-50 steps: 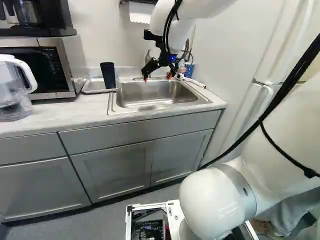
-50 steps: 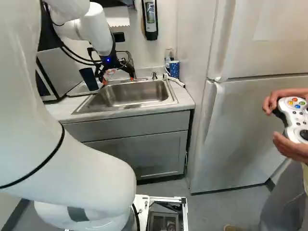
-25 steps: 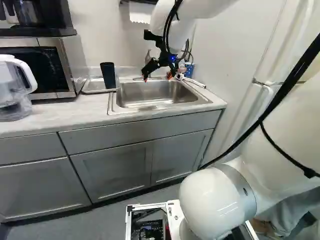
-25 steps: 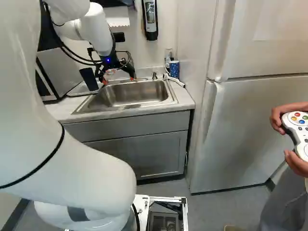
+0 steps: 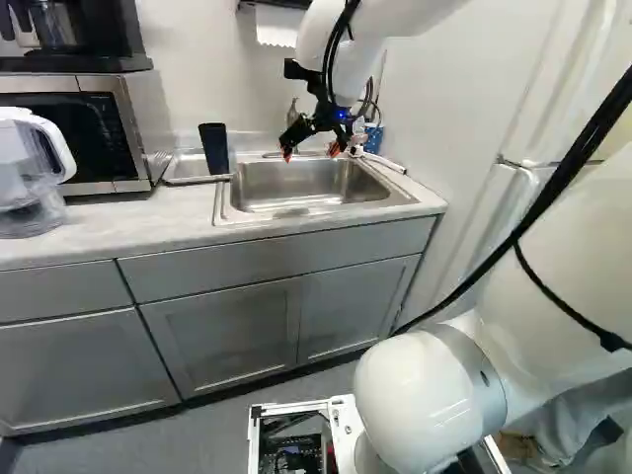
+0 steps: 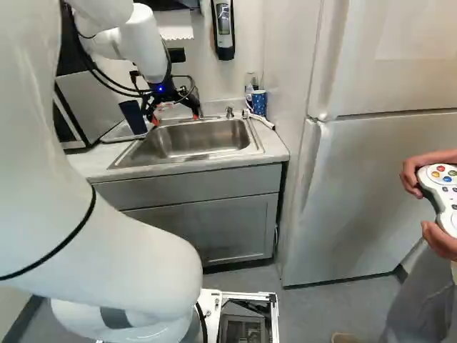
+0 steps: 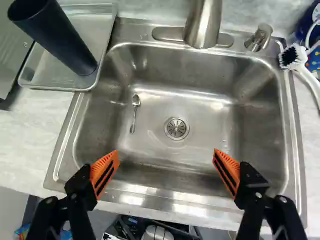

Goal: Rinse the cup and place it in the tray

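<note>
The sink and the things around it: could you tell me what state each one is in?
Pincer: open, empty, above the sink
Sink: no standing water visible
Faucet: no stream visible
Cup: upright on the tray; whether rinsed, cannot tell
Tray: flat on the counter
Spoon: lying in the sink
Microwave: door shut
Fridge: doors shut

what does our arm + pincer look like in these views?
Arm: glossy white, rounded segments, grey band near the base joint, black cables strapped along it. Wrist end: black hardware, small blue light. Pincer: two black angular fingers with wedge-shaped, ribbed orange pads, each with a dark slot.
</note>
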